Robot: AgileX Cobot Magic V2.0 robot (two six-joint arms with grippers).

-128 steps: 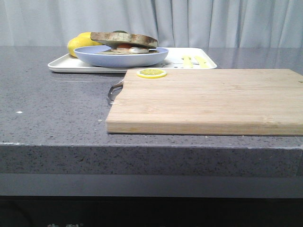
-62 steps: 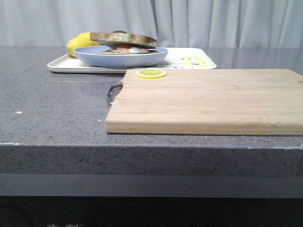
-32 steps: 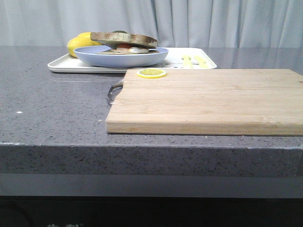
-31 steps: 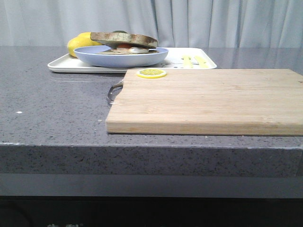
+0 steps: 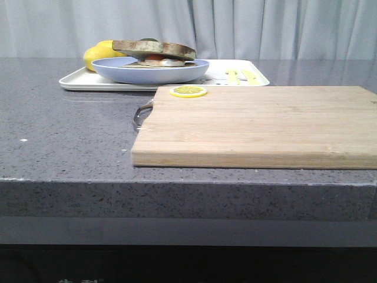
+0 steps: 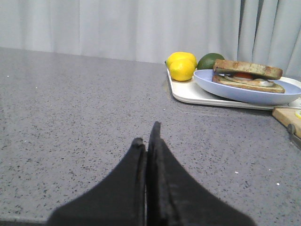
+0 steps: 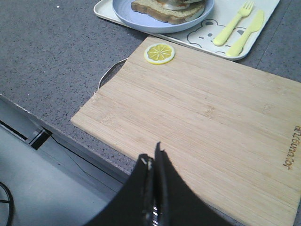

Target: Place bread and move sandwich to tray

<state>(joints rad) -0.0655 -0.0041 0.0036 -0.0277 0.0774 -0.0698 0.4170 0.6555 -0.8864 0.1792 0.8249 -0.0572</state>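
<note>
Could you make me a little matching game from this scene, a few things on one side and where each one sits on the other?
Things:
1. sandwich
2. lemon slice
3. yellow cutlery
4. whole lemon

Places:
A. on the wooden cutting board, near its corner by the metal handle
B. on the light-blue plate
C. straight on the tray, behind the plate
D. on the tray, beside its bear print

Pairs: 1-B, 2-A, 3-D, 4-C
</note>
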